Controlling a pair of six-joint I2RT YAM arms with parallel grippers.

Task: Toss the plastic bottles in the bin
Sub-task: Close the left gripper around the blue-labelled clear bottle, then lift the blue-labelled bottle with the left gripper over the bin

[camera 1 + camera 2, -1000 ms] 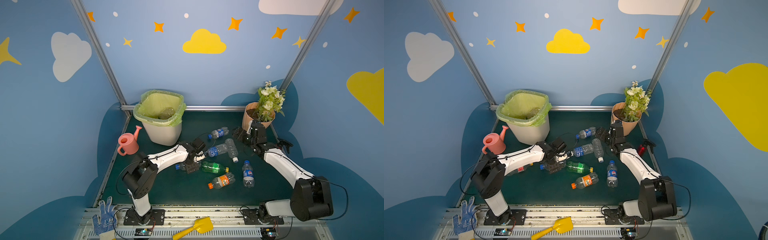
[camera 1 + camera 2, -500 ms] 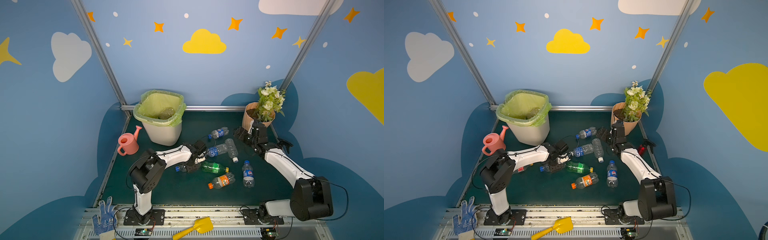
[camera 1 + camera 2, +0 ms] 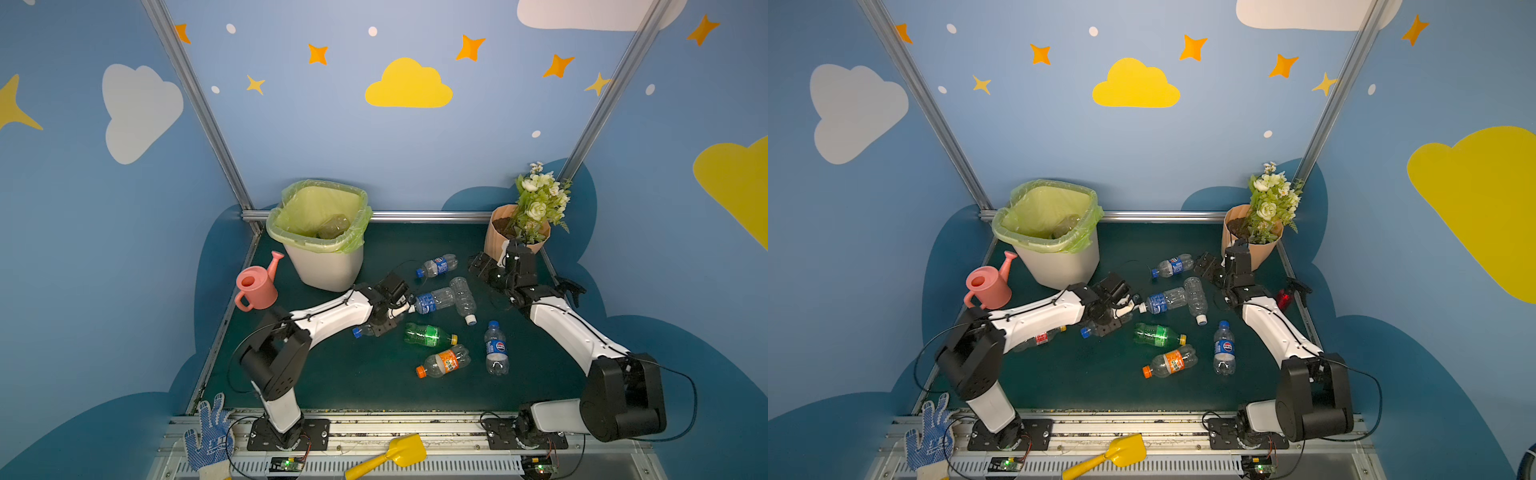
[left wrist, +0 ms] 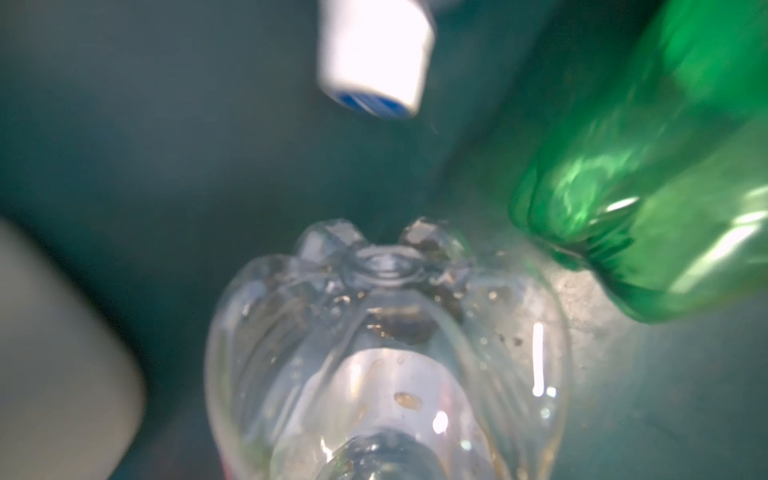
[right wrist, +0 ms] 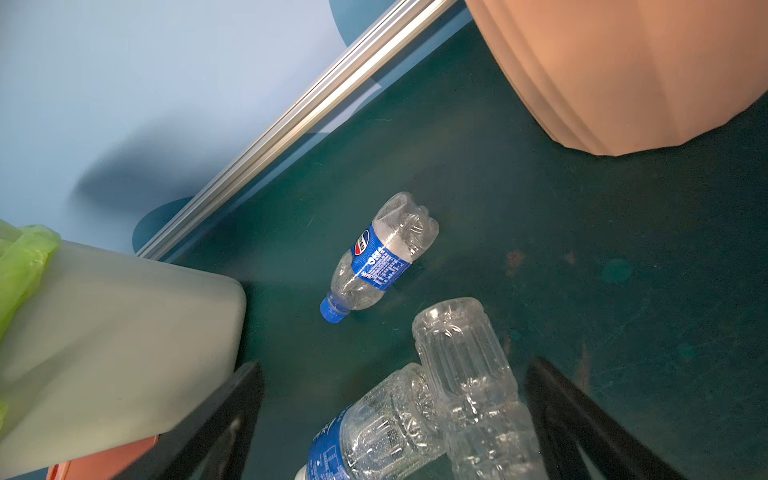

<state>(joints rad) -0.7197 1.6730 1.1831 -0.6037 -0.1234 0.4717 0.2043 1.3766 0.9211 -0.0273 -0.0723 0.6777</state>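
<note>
My left gripper (image 3: 387, 320) covers a clear bottle (image 3: 361, 331), cap poking out at eight o'clock; grip I cannot tell. My right gripper (image 3: 484, 270) is spread wide, ribbed bottle (image 3: 462, 297) at seven o'clock.

Robot-lab booth, cloud-painted walls (image 3: 332, 137), aluminium frame (image 3: 201, 108)

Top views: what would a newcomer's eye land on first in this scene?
Probably the small clear plastic bottles strewn across the middle of the dark green table, with one bright green bottle among them. Next, the white bin lined with a light-green bag at the back left, and the peach flowerpot with white flowers at the back right.
</note>
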